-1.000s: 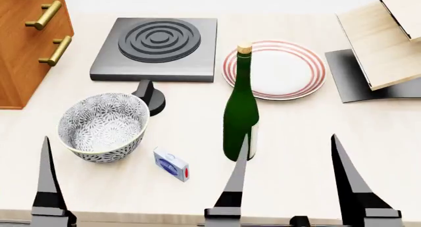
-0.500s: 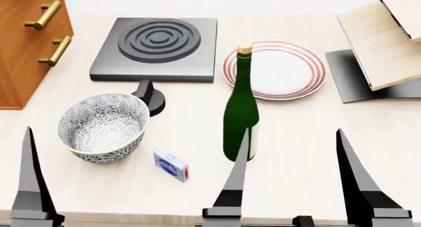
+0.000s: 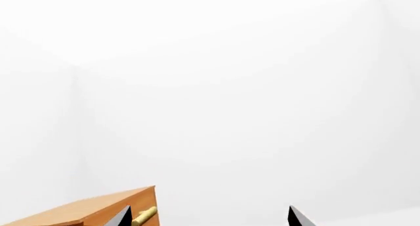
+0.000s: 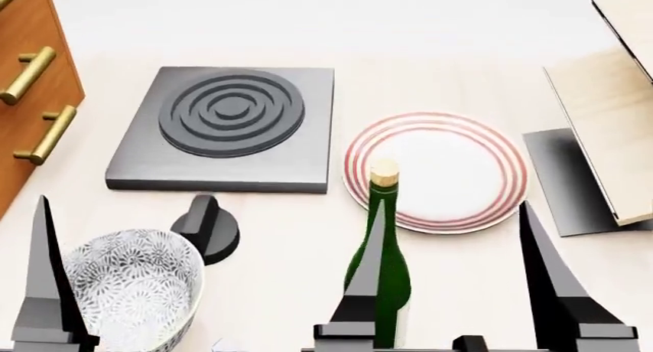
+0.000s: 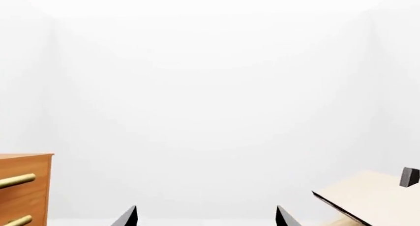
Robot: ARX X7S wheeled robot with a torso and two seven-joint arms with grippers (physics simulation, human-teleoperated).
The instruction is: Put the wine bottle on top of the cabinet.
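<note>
Right gripper [image 4: 464, 279] sits low at the near table edge, two dark fingers spread wide, nothing between them. Its inner finger [image 4: 365, 283] overlaps the wine bottle [image 4: 383, 245] in the head view; cannot tell if they touch. The outer finger [image 4: 546, 279] is off to the right over bare table [image 4: 275, 237]. Right wrist view shows the two fingertips apart, white wall beyond, cabinet and rack at the sides.

Left gripper [image 3: 206, 218]: two tips apart in its wrist view, holding nothing; the head view shows only one left finger [image 4: 46, 279], beside the bowl [image 4: 128, 287].

Wine bottle stands upright, long axis vertical, cork up, on the table near the front edge, between the bowl and the right gripper's outer finger. Just behind it, a red-ringed plate [image 4: 479, 176]; neck overlaps the plate rim in view.

Cabinet [image 4: 26, 99] is at far left, well apart from the bottle, brass handles facing in. Its top is out of the head view; the left wrist view catches a corner of the top.

Between bottle and cabinet: bowl, black knob [image 4: 207, 228], dark burner slab [image 4: 229, 130]. Open table to the bottle's right up to a pale slanted rack [image 4: 612, 115] on a dark base. Rear table strip bare.
</note>
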